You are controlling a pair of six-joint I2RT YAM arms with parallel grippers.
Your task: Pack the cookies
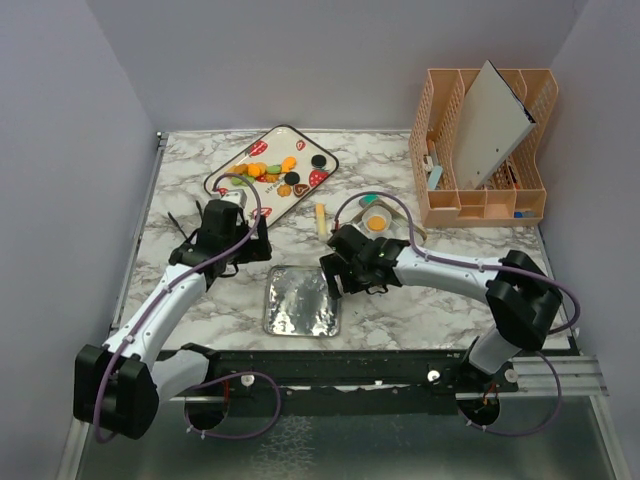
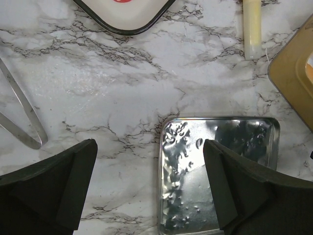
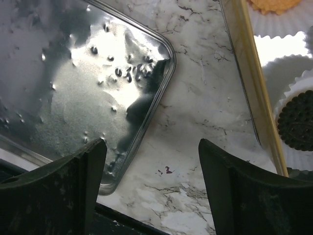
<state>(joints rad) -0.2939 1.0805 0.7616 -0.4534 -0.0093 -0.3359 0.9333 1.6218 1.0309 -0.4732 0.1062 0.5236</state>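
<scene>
L pincer [image 2: 149, 161] spread, empty, held high near silver tin [image 1: 300, 300] edge. R pincer [image 3: 151, 156] spread too, empty, by tin's corner. Cookies [image 1: 268, 170] heaped on strawberry-print tray [image 1: 335, 162], far side of desk [image 1: 430, 290]; a couple in paper cups [image 3: 283, 24]. Tip: pick an outlying cookie, drop straight down, pinch gently across its rim.

1. left arm [image 1: 170, 300]: base at lower left of the top view, white links climbing up and right to centre left, wrist tipped downward.
2. left hand [image 1: 228, 230]: dark padded fingers [image 2: 73, 186] spread wide, nothing between them.
3. right arm [image 1: 450, 270]: base at lower right, elbow near the right edge, forearm reaching left to centre.
4. right hand [image 1: 340, 268]: fingers [image 3: 230, 186] apart, nothing gripped.
</scene>
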